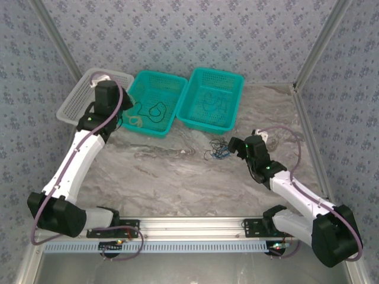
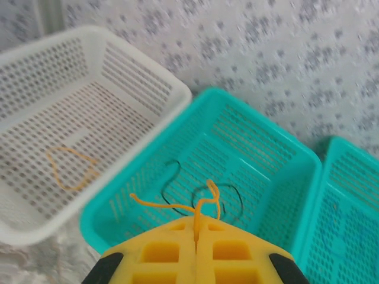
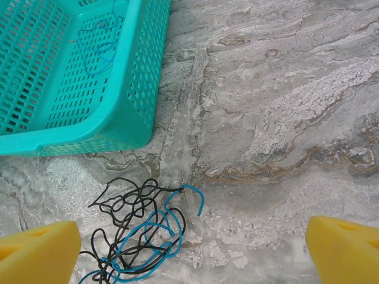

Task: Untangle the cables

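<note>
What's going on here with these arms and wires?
Two robot arms are at an untangling job. The left gripper is shut on an orange cable, above a teal basket next to the white basket that holds another orange one. The right gripper, open, hovers over the black-and-blue tangle on the table.

The top external camera looks down from above and behind the arm bases over the whole table [image 1: 172, 177]. The left wrist camera, close above the white basket [image 2: 118, 77] and middle teal basket [image 2: 249, 148], faces the back wall. The right wrist camera looks down from nearby at the right teal basket [image 3: 139, 89] and cable tangle [image 3: 133, 231], all within the overhead view.
</note>
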